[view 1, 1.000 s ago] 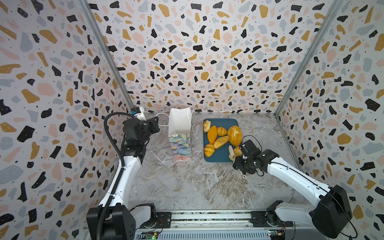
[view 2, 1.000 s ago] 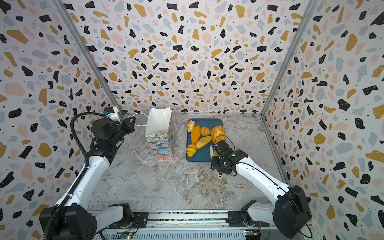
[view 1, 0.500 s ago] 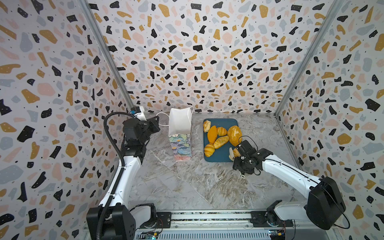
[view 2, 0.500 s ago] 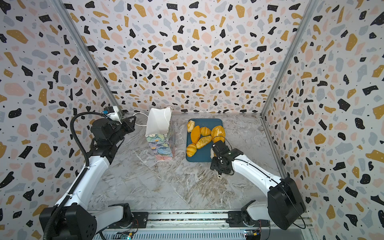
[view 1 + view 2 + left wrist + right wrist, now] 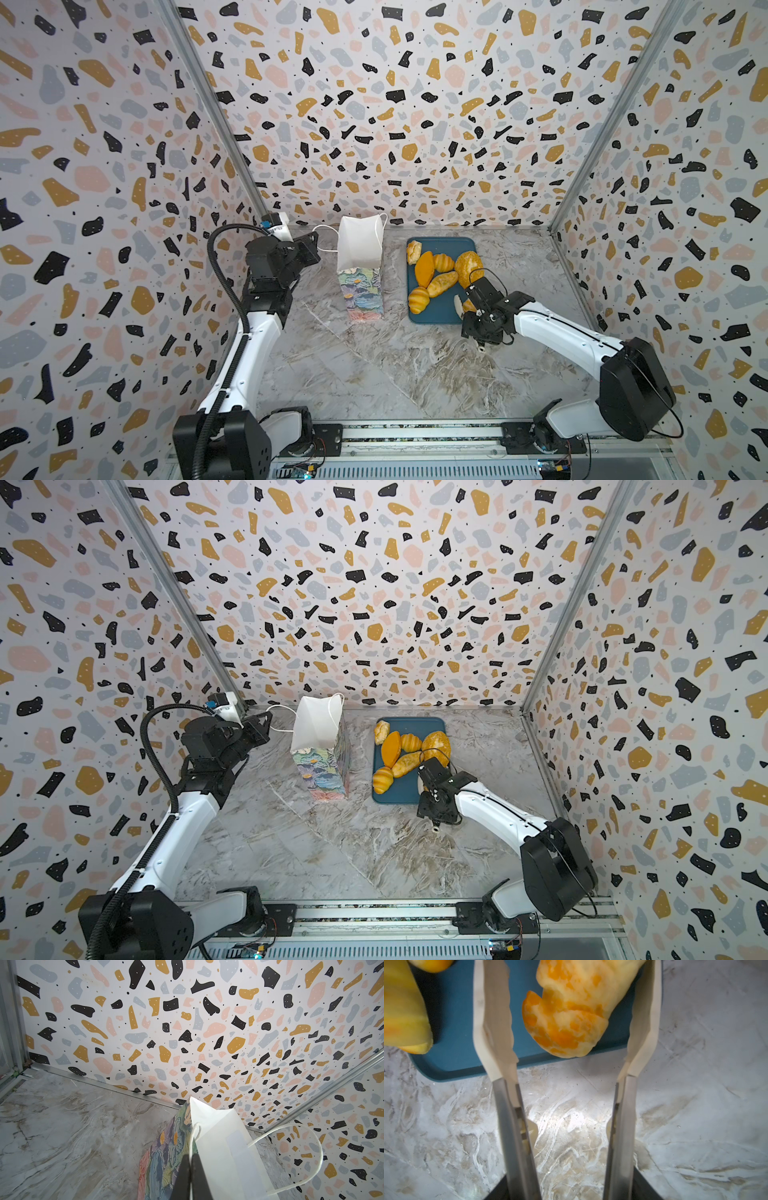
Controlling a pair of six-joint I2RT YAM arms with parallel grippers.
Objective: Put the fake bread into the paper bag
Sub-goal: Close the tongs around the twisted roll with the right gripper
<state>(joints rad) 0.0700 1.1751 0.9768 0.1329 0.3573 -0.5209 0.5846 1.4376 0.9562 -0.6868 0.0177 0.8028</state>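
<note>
The right end effector has its long cream-tipped fingers apart, straddling a plaited, tan-and-orange toy pastry. The pastry lies at the near right corner of the flat dark-blue rectangular tray. One pad sits at the pastry's flank. The other stands off it, with blue tray showing between them.

The grasp is not yet made. It would go best if the fingers are centred first, so that both pads meet the pastry together. A one-sided push could slide it over the tray's near edge onto the marbled grey counter.

The pads should close across the pastry's narrow width and only to a firm hold, since it looks soft. A straight lift would clear the tray's rim and the long golden loaf nearby.

The tall, narrow flower-printed paper bag stands just left of the tray, near the counter's far edge. No bread shows in its mouth. All seven breads are on the tray.

The left end effector is pinched together on the bag's thin white cord handle, drawing it away from the bag. A steady pull should hold the mouth open and keep the light bag from tipping. The pastry is best lowered end-first from directly above the mouth.
</note>
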